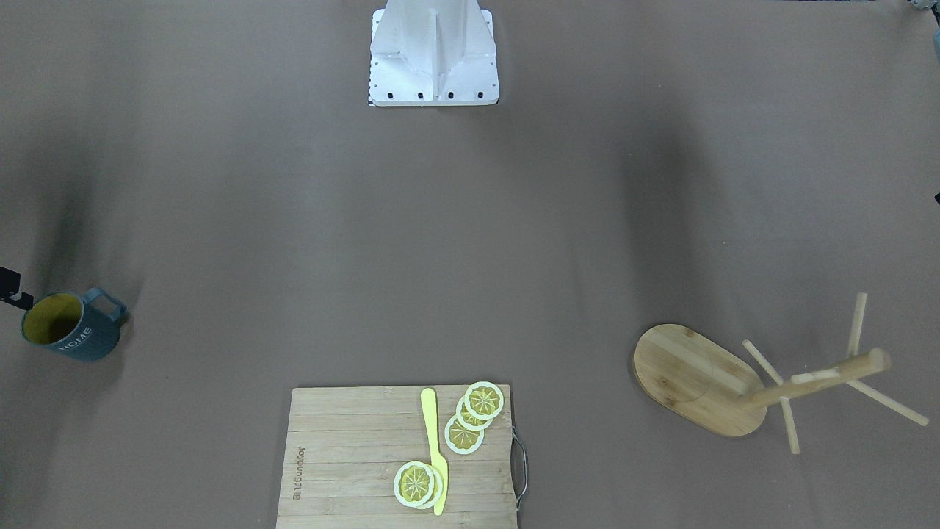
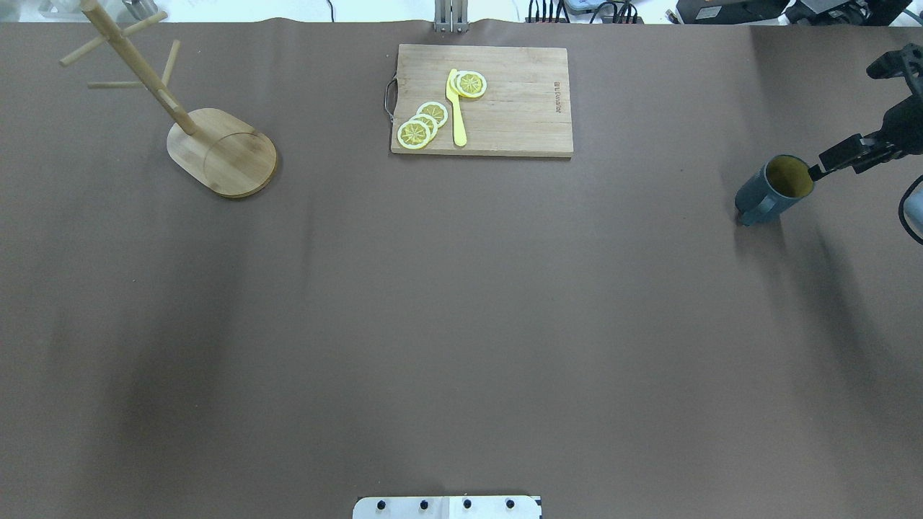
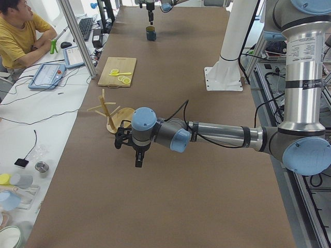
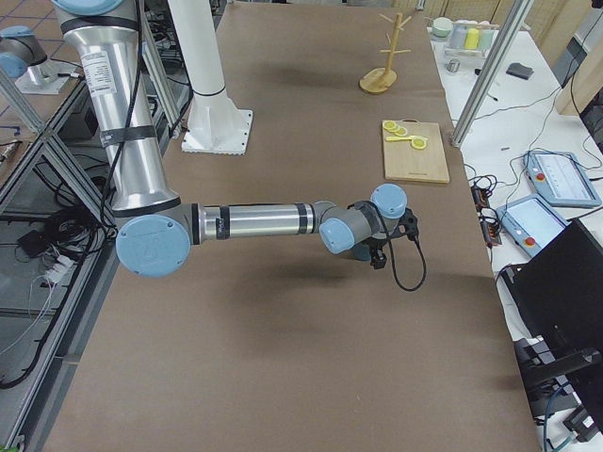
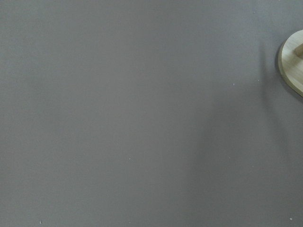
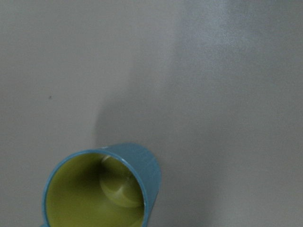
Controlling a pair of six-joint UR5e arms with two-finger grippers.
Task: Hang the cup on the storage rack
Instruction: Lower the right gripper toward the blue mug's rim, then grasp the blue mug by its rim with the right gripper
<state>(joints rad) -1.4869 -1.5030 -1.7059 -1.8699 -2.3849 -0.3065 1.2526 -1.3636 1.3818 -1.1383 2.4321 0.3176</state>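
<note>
- The cup (image 2: 775, 189) stood upright near the table's (image 2: 461, 324) right edge, in the far half, well apart from everything else on the table.
- Its yellow inside showed right down to the bottom in the right wrist view. White "HOME" lettering ran across its dark side, and in the front-facing view the loop handle was turned towards the robot's side.
- The right gripper (image 2: 822, 167) hung just over the cup's rim, on the side nearest the table edge. Its fingers stood wide open, but I could not tell whether they touched the rim.
- The board (image 2: 505, 108) lay at the middle of the far edge, with its metal handle on the left end.
- On the board lay five lemon slices (image 2: 425, 122), three overlapping in one group and two in another, with a yellow knife (image 2: 457, 112) between the groups.
- The rack (image 2: 223, 151) stood on its oval base near the far left corner, with its post upright and thin pegs sticking out.
- The left gripper (image 3: 138, 157) pointed down over the left end of the table, near the rack. It showed only in the side view, so I could not tell how its fingers stood.
- The left wrist view showed brown table and a sliver of the rack's base.
</note>
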